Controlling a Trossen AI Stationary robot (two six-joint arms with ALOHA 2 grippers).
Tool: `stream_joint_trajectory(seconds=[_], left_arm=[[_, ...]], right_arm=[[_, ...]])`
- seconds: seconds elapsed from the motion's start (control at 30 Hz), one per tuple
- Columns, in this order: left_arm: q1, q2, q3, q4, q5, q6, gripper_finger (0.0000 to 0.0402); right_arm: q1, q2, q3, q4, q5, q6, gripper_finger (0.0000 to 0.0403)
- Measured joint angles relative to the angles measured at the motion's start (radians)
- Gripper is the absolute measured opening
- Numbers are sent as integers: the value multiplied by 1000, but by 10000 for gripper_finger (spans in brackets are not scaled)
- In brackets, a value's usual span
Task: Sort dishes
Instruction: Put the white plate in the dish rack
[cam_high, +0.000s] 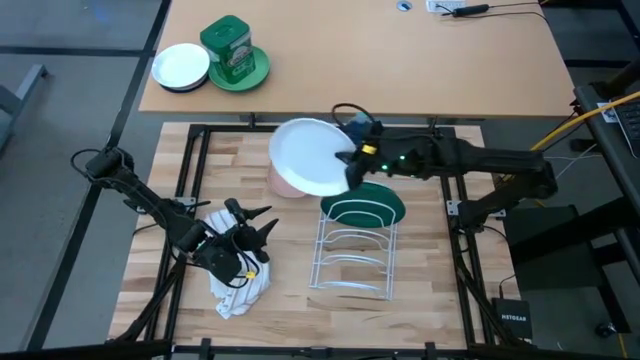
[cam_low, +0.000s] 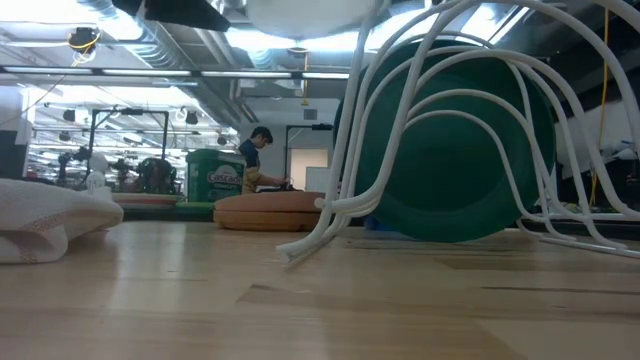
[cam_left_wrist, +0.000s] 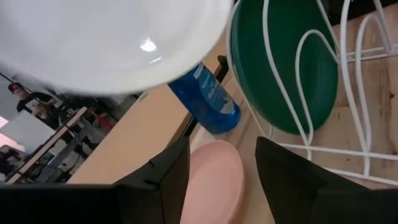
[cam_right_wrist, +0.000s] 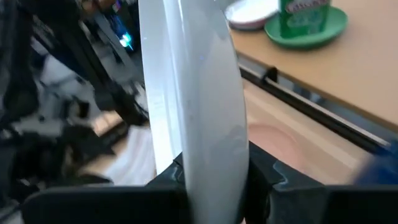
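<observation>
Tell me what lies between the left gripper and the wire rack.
In the high view, only bare wooden table lies between the left gripper and the wire rack; the white cloth sits beneath the gripper, not between.

Bench (cam_high: 180, 300): pale butcher-block wood, dark metal frame along its edges.

Second table (cam_high: 400, 60): light tan top, beyond the bench. It carries a small white dish (cam_high: 180, 67) beside a green plate (cam_high: 255, 72) bearing a green tin (cam_high: 227, 46); cables (cam_high: 470, 9) lie at its far edge.

Floor (cam_high: 60, 110): grey, seen around both tables.

Yellow cable (cam_high: 590, 110): runs past the bench's side.

Black box (cam_high: 515, 318): sits by the bench corner.

Ceiling (cam_low: 120, 50): exposed ducts and pipes, bright strip lights.

Room beyond: open workshop, dark equipment racks (cam_low: 130, 130), pale walls.

Person (cam_low: 258, 155): stands far back, dark top.
</observation>
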Motion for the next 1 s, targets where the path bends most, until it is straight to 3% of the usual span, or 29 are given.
stream_joint_trajectory(seconds=[0.43, 0.73, 1.0], left_arm=[[1, 0, -2, 1, 0, -86, 173], [2, 1, -2, 2, 0, -144, 173], [2, 1, -3, 3, 0, -205, 173]], right_arm=[[198, -90, 1, -244, 30, -78, 66], [373, -86, 0, -433, 292, -95, 66], [458, -80, -17, -500, 337, -74, 66]])
